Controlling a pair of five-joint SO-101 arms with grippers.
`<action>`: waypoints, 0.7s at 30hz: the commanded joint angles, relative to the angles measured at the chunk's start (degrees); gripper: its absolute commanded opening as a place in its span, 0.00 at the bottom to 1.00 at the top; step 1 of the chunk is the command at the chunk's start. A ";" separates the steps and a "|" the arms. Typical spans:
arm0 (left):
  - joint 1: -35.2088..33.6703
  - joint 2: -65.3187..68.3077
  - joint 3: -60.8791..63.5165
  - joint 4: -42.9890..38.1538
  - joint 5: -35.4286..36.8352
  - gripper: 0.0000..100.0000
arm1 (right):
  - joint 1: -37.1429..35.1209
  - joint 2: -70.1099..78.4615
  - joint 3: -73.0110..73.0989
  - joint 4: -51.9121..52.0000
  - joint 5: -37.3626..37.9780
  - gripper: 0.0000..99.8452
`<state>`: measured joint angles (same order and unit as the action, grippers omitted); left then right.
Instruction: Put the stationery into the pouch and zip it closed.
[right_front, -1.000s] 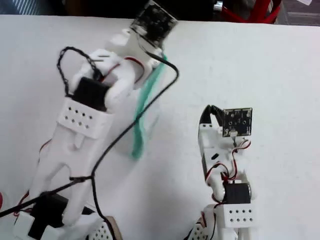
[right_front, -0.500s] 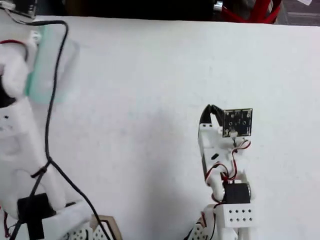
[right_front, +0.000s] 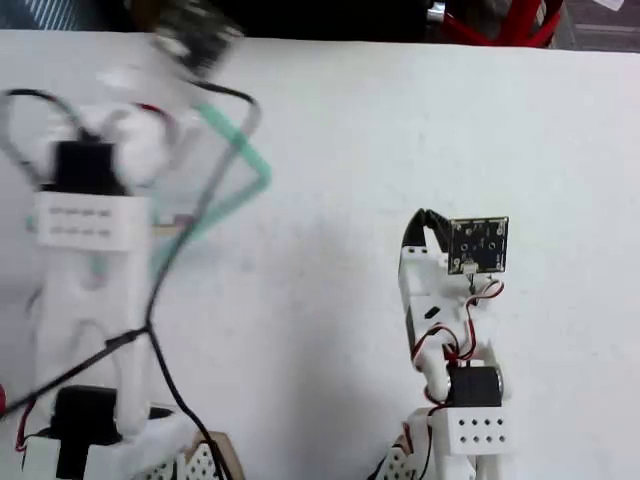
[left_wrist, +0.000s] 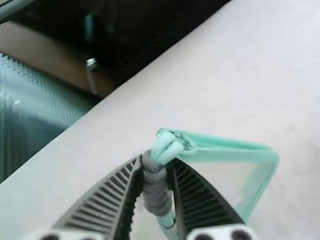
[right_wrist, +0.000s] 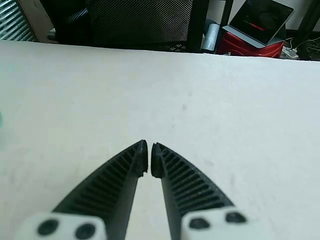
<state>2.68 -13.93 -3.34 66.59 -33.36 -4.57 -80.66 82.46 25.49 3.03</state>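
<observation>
A: What has the left hand (left_wrist: 155, 164) got?

B: It is pinched tight on a teal-and-grey tab (left_wrist: 168, 144) at one corner of the pouch (left_wrist: 226, 148). The jaws stand narrow, with just that tab between them.

A: And the pouch itself?

B: Clear, with a teal edge. It runs out from the tips over the far left part of the desk (right_wrist: 225, 100), well apart from the right hand (right_wrist: 149, 153). I cannot tell whether it hangs free or brushes the desk. Whether the stationery is inside is too blurred to say.

A: What of that right hand?

B: It sits near the desk's middle, low, with the tips all but touching and nothing in them.

A: So which step is this?

B: The zipping, I'd guess. The grip is on what looks like the pull, not on the body of the pouch. How far the teal edge is shut, I cannot make out.

A: What does the next move need?

B: A tug alone would likely drag so light a pouch along with it. I'd judge it wants the pouch laid flat and the other end pinned, probably by the right hand, which would have to cross over and open first. Then comes a straight draw along the teal edge, so the tab doesn't slip from the jaws.
</observation>
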 joint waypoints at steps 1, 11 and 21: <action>9.89 -0.40 15.82 -22.86 8.26 0.02 | 0.40 -0.40 -0.35 -1.19 -0.18 0.02; 23.52 5.41 21.63 -36.22 12.57 0.02 | 6.11 -0.48 -0.35 -2.95 -0.70 0.02; 29.67 24.66 4.40 -35.69 19.08 0.02 | 7.43 -0.40 2.02 -6.46 -0.70 0.02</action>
<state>28.97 9.89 8.00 32.57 -15.08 2.37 -80.66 84.13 21.89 2.86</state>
